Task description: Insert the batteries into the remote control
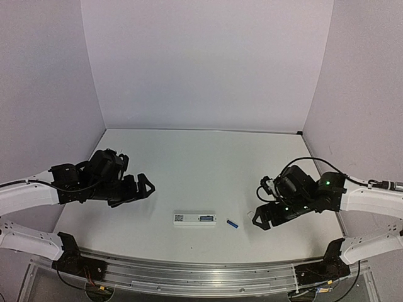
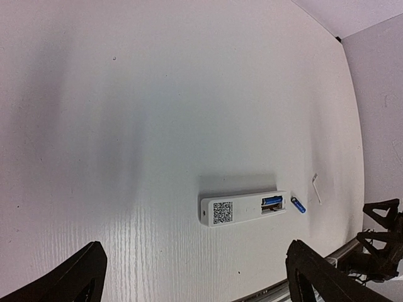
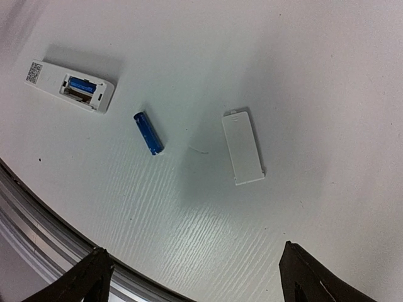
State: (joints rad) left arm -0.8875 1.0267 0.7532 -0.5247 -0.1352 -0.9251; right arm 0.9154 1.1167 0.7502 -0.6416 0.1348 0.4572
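Note:
The white remote control (image 1: 194, 219) lies face down near the table's front edge, with its QR label up and its battery bay open at the right end. One blue battery (image 2: 272, 201) sits in the bay, also seen in the right wrist view (image 3: 82, 85). The second battery (image 1: 232, 223) lies loose on the table just right of the remote (image 3: 72, 87), shown in the right wrist view (image 3: 148, 133). My left gripper (image 1: 143, 187) is open and empty, up and left of the remote (image 2: 244, 208). My right gripper (image 1: 259, 220) is open and empty, right of the loose battery (image 2: 298, 205).
The flat white battery cover (image 3: 242, 148) lies on the table right of the loose battery, under my right gripper. A metal rail (image 1: 201, 274) runs along the table's front edge. Purple-grey walls close in the back and both sides.

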